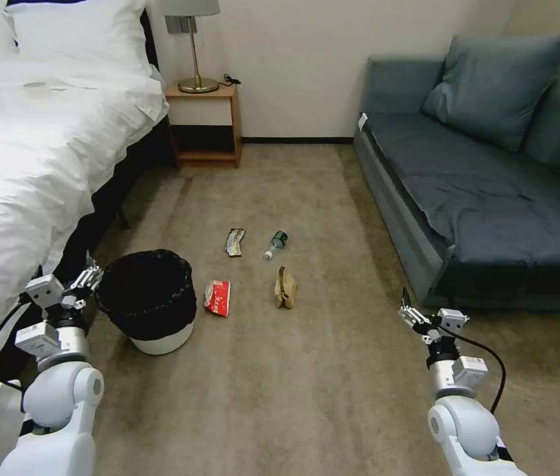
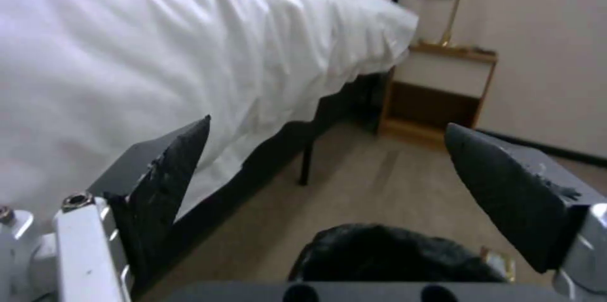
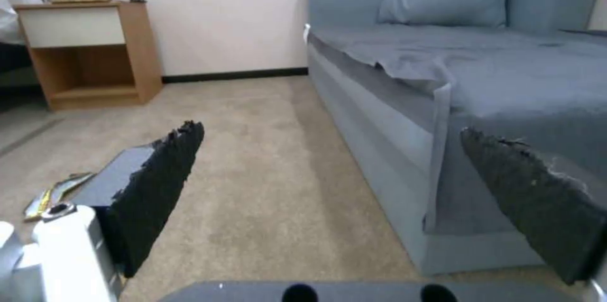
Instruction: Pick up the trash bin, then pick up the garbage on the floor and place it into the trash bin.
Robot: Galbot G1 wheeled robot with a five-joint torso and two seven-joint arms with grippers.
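The trash bin (image 1: 151, 301) stood on the carpet (image 1: 306, 396) near the bed, a small round white tub with crinkly black plastic liner over its rim and upper half; its dark liner top also showed under my left tool (image 2: 373, 257). The garbage lay loose on the floor just right of the bin, four pieces apart from each other: a glossy red-and-white wrapper (image 1: 217, 297) closest to the bin, a crumpled tan paper bag (image 1: 285, 289) to its right, a flat dark-and-gold wrapper (image 1: 234, 242) further back, and a small clear bottle (image 1: 275, 244) with green label lying on its side beside that. The flat wrapper also showed at the edge of the right wrist view (image 3: 54, 193).

My left tool (image 1: 92, 276) hung just beside the bin's left rim, not touching, fingers spread wide and holding nothing; its black pads (image 2: 168, 174) looked rough and worn. My right tool (image 1: 410, 315) hovered well apart from the litter, low in front of the sofa, also released and empty, with frayed black pads (image 3: 158, 183).

Carpet was short-pile beige. Bed (image 1: 35, 165) on the left had rumpled white linen hanging over a dark frame. A grey-blue fabric sofa (image 1: 491, 205) with a matching cushion (image 1: 494, 82) sat on the right. A wooden nightstand (image 1: 205, 125) with an open shelf stood against the back wall, with a brass lamp (image 1: 195, 46) on it.
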